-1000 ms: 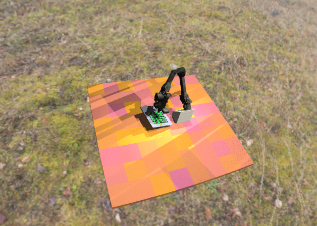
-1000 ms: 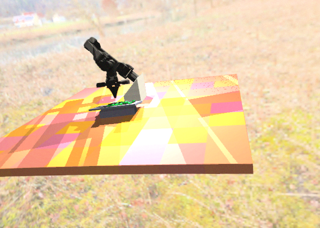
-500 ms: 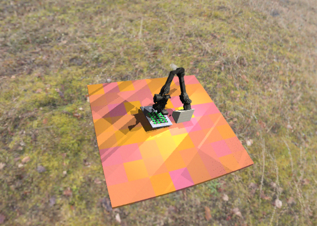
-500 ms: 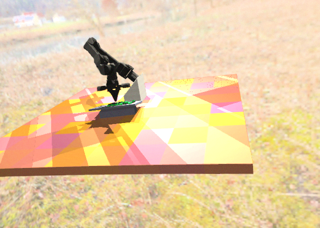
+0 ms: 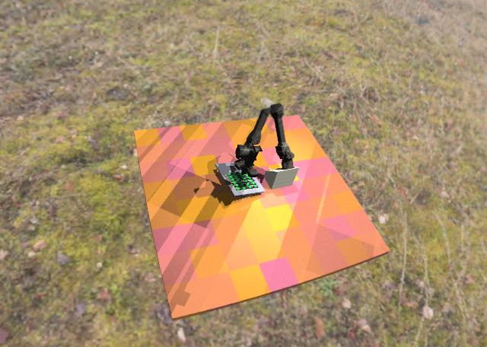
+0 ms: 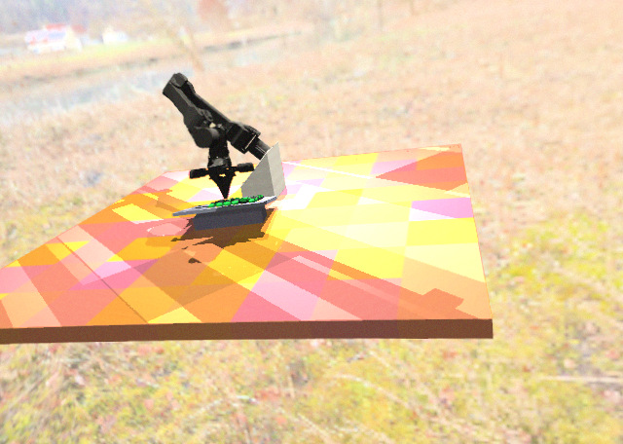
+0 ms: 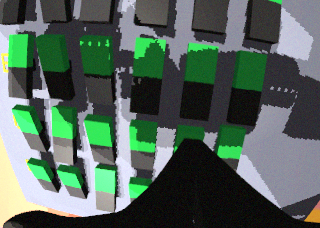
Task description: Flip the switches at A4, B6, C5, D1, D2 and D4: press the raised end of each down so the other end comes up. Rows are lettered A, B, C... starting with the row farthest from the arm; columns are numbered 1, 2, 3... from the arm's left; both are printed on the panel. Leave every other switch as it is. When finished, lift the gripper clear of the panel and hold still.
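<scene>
The grey panel bears rows of green-and-dark rocker switches. My gripper is shut and empty, pointing down. Its tip is at switch C5 and hides that switch's lower part; whether they touch I cannot tell. In the wrist view, A4 is cut off by the top edge. B6 is whole, in shadow. D1 and D2 show at the lower left. D4 is partly covered by the gripper. Most raised ends are hard to tell.
A pale grey wedge-shaped block stands close beside the panel, near the arm's base. The panel rests on a dark box-like base. The patchwork table top carries strong shadows. Switches D5 and D6 are hidden in the wrist view.
</scene>
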Available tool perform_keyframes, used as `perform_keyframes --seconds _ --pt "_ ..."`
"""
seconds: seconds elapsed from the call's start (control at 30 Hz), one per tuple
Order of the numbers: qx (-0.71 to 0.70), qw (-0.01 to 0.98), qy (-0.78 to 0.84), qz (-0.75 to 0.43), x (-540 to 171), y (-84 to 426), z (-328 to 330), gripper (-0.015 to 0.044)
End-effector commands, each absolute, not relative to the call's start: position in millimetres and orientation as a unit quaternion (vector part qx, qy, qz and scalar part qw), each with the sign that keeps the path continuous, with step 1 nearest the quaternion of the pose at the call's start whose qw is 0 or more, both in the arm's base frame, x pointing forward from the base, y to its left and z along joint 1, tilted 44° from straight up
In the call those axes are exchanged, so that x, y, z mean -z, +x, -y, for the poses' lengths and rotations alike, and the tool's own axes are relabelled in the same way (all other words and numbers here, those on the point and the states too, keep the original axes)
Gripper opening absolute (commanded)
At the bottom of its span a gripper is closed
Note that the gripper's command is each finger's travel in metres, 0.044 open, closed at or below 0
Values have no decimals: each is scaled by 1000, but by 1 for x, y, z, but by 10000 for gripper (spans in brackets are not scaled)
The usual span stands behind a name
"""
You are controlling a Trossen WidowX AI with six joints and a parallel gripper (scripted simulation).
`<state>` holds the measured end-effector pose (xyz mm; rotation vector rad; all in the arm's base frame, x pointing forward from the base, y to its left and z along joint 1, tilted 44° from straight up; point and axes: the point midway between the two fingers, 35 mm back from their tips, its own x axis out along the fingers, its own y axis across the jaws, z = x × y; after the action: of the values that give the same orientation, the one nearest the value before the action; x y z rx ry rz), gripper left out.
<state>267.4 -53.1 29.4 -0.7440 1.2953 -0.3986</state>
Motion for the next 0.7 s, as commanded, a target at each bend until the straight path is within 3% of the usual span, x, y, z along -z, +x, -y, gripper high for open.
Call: perform_keyframes --seconds 0.0,0.67 --pt "178 716 -336 -586 -29 267 53 0" --pt "178 716 -336 -585 -27 268 54 0"
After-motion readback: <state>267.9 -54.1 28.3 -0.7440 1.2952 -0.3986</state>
